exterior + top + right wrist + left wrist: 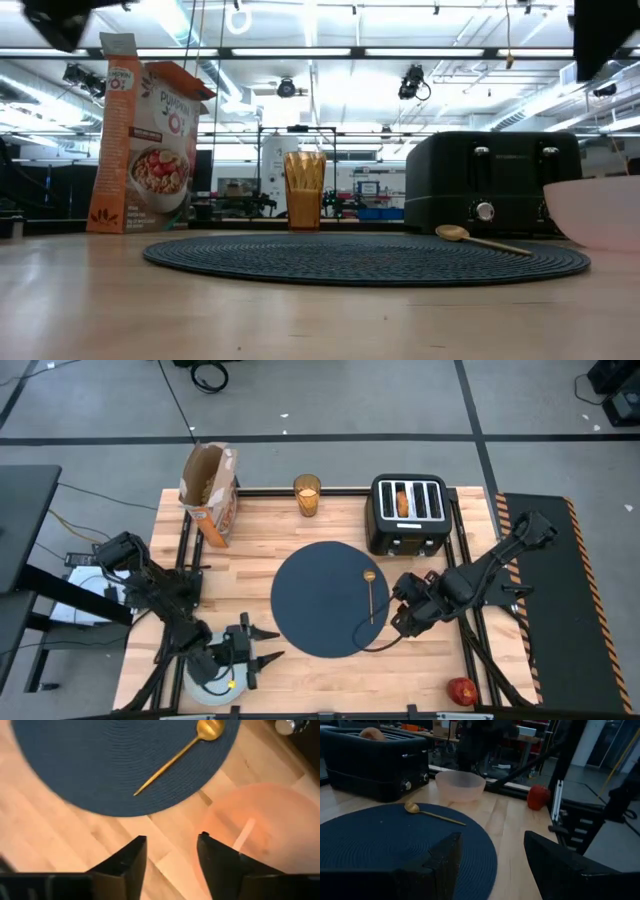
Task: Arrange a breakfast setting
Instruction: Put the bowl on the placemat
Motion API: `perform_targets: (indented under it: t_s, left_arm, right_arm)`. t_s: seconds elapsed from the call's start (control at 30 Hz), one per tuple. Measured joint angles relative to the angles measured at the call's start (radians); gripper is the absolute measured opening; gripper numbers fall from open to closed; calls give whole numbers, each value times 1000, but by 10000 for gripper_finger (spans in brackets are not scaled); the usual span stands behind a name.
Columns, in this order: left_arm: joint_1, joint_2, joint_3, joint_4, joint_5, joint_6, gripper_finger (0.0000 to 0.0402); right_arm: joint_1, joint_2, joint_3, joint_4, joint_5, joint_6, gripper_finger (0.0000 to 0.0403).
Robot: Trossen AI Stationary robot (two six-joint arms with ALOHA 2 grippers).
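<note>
The dark-blue mat (325, 600) lies mid-table with the gold spoon (371, 595) on its right part. The pinkish clear bowl (460, 785) stands on the wood at the mat's near right edge. My right gripper (172, 855) hovers open above the bowl's rim (215, 815) and touches nothing. My left gripper (492, 865) is open and empty at the near left, by the pale plate (205, 688). The amber glass (307, 495) stands at the far edge. The toast (402, 500) sticks up from the toaster (408, 515). The red apple (461, 691) lies near right.
The cereal box (212, 490) stands open at the far left. The black toaster stands at the far right, close behind my right arm. Bare wood lies left of the mat and along the near edge between the plate and the apple.
</note>
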Motion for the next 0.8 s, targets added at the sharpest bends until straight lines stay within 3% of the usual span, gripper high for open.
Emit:
perform_targets:
  t_s: [0.2,0.43,0.8]
  left_arm:
    - [64,0,0,14,77,0,222]
    - [85,0,0,43,131,1,222]
    - [85,0,0,31,132,2,222]
  right_arm:
    - [-54,-1,-175,45,-43,34,217]
    - [-112,-1,-312,232,-141,6,194]
    - [-139,25,-383,323,-182,-16,149]
